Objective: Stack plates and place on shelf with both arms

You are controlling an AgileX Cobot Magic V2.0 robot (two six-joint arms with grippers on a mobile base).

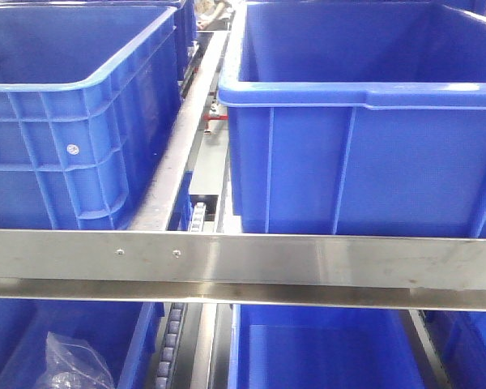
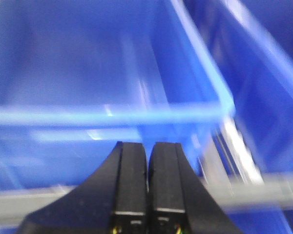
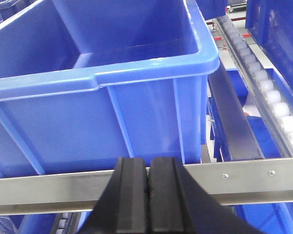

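Both clenched, I note: left gripper (image 2: 147, 146) and right gripper (image 3: 149, 161), facing blue crates (image 1: 364, 121) behind steel rail (image 1: 243, 259).

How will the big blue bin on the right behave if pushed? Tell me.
The bin probably stays stiff: ribbed walls, thick rim. Nothing shows inside, so likely light for its size. Glossy plastic may slide easily, though the metal rail in front might stop it.
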